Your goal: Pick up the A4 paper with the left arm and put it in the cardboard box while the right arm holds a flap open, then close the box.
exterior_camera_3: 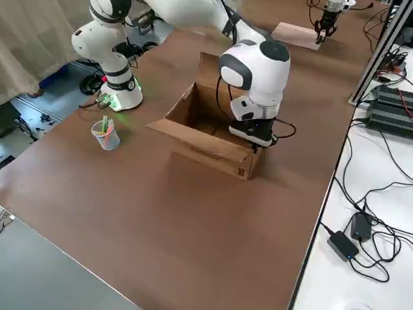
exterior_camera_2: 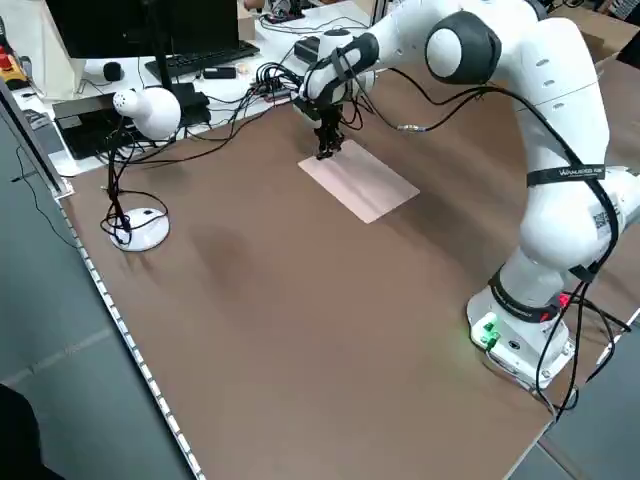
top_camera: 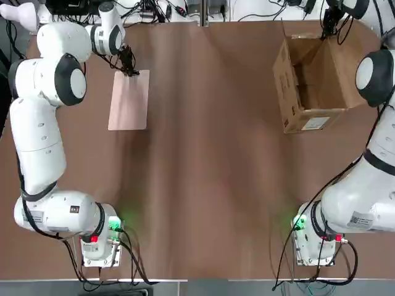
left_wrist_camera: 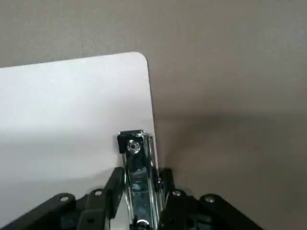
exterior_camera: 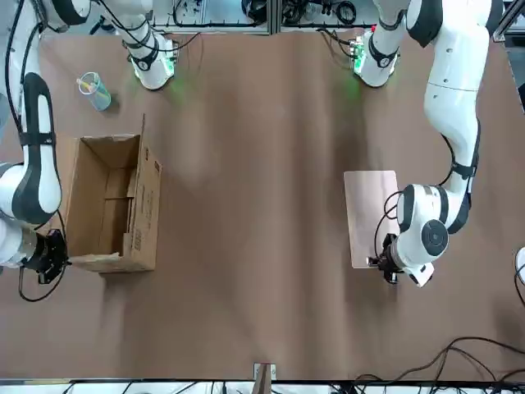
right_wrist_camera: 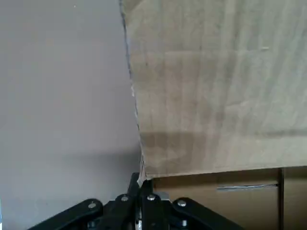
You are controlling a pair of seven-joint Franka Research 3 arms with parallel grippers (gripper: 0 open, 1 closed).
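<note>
Paper [top_camera: 129, 102] lies lengthwise away from the robot, clip [left_wrist_camera: 136, 163] far; wrist view alone shows left tool [left_wrist_camera: 139, 184] straddling it, grip uncertain. Right tool [right_wrist_camera: 142, 191] pinches box flap [right_wrist_camera: 216, 86].

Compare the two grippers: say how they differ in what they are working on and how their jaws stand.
The left gripper is at the A4 paper's silver clip, jaws set either side of it; the right gripper has its jaws shut on a flap of the cardboard box.
The left gripper works on a sheet lying flat on the table; the right works at the box's edge.
Both are dark two-finger grippers on white arms.
</note>
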